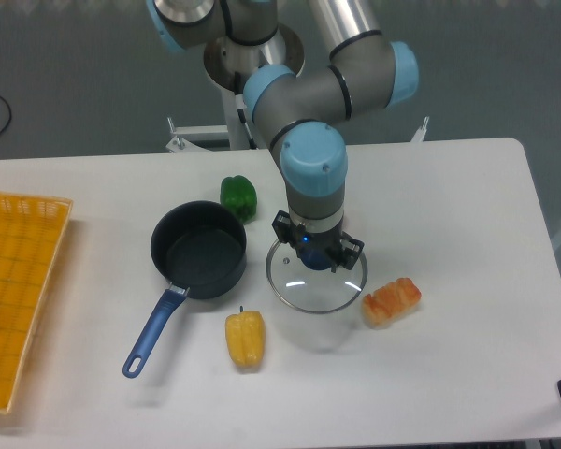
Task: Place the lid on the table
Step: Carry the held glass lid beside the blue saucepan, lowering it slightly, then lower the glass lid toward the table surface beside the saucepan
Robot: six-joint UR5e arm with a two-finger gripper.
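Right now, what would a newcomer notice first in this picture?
First, the gripper at the table's middle, shut on the blue knob of a glass lid. Just left stands an open dark saucepan. A yellow pepper lies in front, a bread roll beside the lid's right edge.
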